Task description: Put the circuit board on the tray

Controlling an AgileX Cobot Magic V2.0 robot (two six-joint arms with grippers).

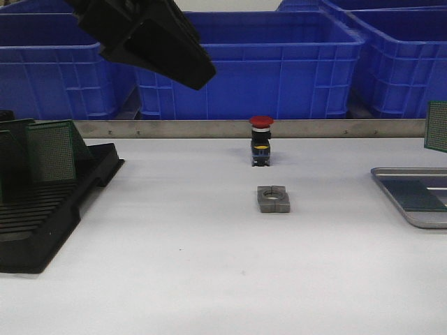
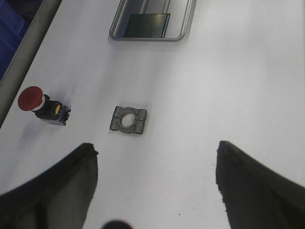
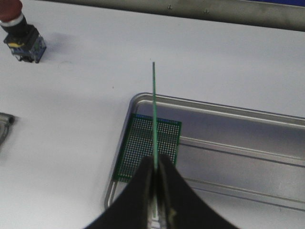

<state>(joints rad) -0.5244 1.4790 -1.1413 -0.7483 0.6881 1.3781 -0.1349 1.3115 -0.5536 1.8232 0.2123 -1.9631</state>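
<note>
The right gripper [image 3: 156, 179] is clamped on a circuit board [image 3: 154, 114], holding it on edge so that it rises from between the closed fingers as a thin green line, raised above the near corner of the tray [image 3: 228, 114]. Directly under the fingertips a second green board [image 3: 147, 148] lies flat on the tray's ribbed base, close against the rim at that corner. In the front view only the held board's edge shows at the far right, upright and above the tray. The left gripper [image 2: 155, 186] hangs high over the table with its two dark fingers [image 2: 62, 186] spread wide apart and nothing between them; ahead of its tips lie a grey metal block [image 2: 127, 119] and, off to one side, a red push button [image 2: 40, 103], and the tray lies further beyond
</note>
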